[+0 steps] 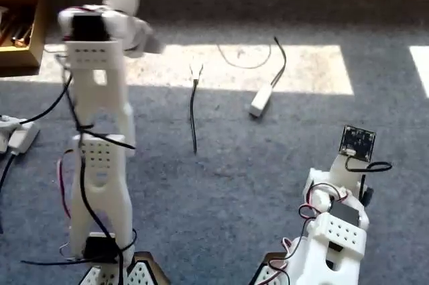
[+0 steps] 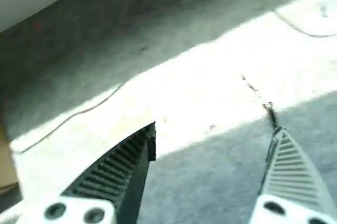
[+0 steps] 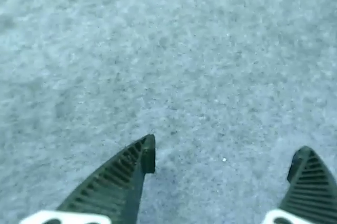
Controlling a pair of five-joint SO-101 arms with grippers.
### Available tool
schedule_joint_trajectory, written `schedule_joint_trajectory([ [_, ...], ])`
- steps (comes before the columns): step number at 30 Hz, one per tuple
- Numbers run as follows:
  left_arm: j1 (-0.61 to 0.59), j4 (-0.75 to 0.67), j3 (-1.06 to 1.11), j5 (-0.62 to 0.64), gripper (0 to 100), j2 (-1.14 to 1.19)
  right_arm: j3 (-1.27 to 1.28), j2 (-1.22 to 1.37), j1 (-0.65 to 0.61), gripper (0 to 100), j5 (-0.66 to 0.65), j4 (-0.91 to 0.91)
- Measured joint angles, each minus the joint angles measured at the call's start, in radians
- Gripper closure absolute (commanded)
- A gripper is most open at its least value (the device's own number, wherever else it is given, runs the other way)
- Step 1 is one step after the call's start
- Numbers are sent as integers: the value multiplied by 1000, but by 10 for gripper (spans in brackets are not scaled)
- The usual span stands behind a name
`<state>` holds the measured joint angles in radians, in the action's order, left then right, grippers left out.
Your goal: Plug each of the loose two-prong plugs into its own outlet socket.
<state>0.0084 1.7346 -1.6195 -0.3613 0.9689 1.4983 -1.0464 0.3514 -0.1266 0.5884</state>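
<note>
While both arms' jaws are wide open and empty, I see the plug (image 1: 196, 72) lying flat on carpet (image 1: 234, 184) near the socket (image 1: 260, 102), where a shallow pinch could shove it aside.

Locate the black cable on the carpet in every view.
High view: black cable lies on the carpet, its far end reaching the sunlit strip.
Left wrist view: it runs out of the sunlit strip beside the pale finger of the left gripper.
Right wrist view: right gripper over plain carpet.
Shared landmark: the sunlit strip.
</note>
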Motion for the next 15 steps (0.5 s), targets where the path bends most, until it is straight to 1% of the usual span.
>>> schedule_joint_trajectory([
  [3, 181, -18, 0, -38, 667, 77, 0, 0, -3, 616, 0, 0],
  [4, 229, -20, 0, -52, 667, 103, 0, 0, -3, 616, 0, 0],
  [6, 287, -23, 0, -81, 667, 149, 0, 0, -12, 616, 0, 0],
  [10, 308, -43, 0, -144, 667, 210, 0, 0, -38, 616, -11, 0],
  [15, 316, -44, 0, -163, 667, 226, 0, 0, -57, 616, -25, 0],
])
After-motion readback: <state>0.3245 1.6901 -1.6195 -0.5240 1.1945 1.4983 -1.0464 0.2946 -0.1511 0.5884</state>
